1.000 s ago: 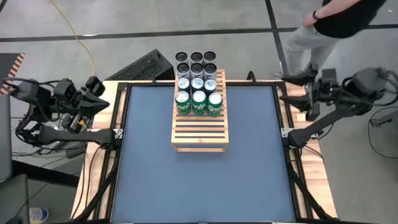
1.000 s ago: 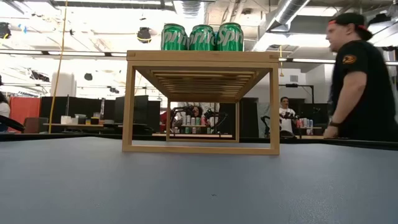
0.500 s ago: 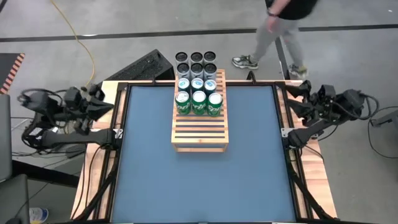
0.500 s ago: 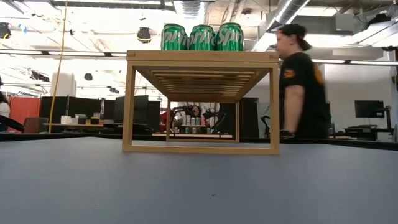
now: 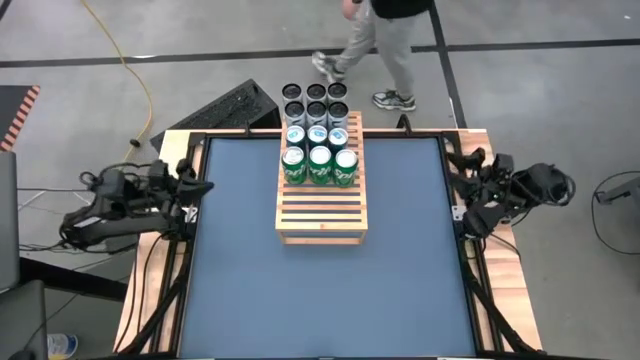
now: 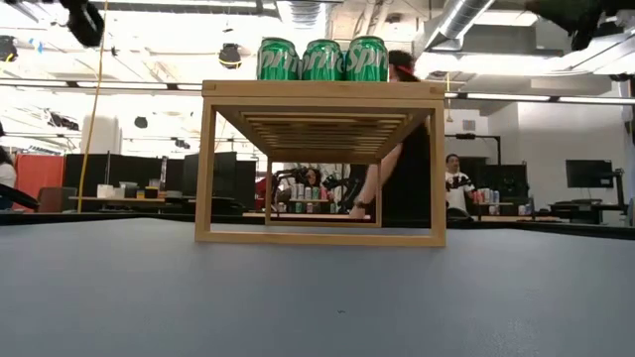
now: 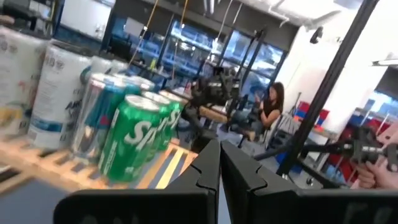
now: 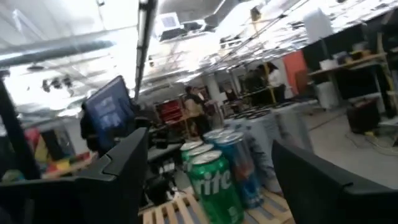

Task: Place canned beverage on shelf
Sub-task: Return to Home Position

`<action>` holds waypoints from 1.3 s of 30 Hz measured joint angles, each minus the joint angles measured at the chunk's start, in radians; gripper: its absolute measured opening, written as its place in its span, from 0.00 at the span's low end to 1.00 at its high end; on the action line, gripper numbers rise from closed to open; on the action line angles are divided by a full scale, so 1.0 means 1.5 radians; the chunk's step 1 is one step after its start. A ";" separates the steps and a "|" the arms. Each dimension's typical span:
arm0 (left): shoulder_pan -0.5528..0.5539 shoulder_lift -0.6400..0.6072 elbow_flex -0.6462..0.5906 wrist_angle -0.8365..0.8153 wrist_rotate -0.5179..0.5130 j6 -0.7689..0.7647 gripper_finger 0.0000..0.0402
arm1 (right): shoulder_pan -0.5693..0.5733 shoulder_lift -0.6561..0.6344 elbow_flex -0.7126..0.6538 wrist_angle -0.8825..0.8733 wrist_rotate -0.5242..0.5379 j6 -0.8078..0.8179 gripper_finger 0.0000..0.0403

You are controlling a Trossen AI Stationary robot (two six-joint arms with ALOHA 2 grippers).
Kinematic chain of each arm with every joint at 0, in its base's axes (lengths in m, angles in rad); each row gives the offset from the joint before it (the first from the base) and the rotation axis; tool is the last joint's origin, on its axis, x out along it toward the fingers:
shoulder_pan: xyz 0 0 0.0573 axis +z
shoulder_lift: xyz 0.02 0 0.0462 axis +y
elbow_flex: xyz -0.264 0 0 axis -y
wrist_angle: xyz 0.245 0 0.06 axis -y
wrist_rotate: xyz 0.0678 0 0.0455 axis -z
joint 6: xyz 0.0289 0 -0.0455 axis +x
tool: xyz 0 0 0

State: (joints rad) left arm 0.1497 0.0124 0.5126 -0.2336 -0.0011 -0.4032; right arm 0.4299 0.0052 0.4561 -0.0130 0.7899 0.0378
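From above, the shelf [image 5: 321, 215] is standing at the middle of the table's [image 5: 320, 300] far edge. Three green cans [image 5: 320, 166] are sitting in a row across it, with blue cans [image 5: 318, 136] and black cans [image 5: 316, 100] ranked behind them toward the far end. The left tool [image 5: 192, 187] is hanging over the table's left edge and the right tool [image 5: 468, 172] over its right edge, both well apart from the shelf. A person [image 5: 378, 35] is walking past beyond the far edge.

At table height, the green cans [image 6: 322, 59] are standing upright on the shelf [image 6: 322, 91].

The left wrist view is showing the left tool [image 7: 219, 144] pressed together and holding nothing.

The right wrist view is showing the right tool [image 8: 208, 143] spread wide and empty.

Placing looks finished. Going home well means folding each arm back over its own edge, never swinging toward the cans or the passer-by.
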 joint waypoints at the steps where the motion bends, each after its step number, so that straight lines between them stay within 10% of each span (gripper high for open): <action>1: 0.000 0.008 -0.005 0.009 -0.003 0.002 0.00 | 0.000 0.000 0.000 -0.003 0.003 0.006 0.75; 17: -0.024 -0.006 -0.252 0.243 0.078 -0.031 0.00 | 0.001 0.000 -0.243 0.143 0.051 0.080 0.75; 39: -0.157 -0.005 -0.335 0.202 -0.130 -0.109 0.00 | 0.000 0.009 -0.297 0.063 0.068 0.210 0.75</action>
State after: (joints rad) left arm -0.0856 0.0054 0.0097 0.0701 -0.1960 -0.5667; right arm 0.4294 0.0194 0.0101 0.0813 0.8912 0.3529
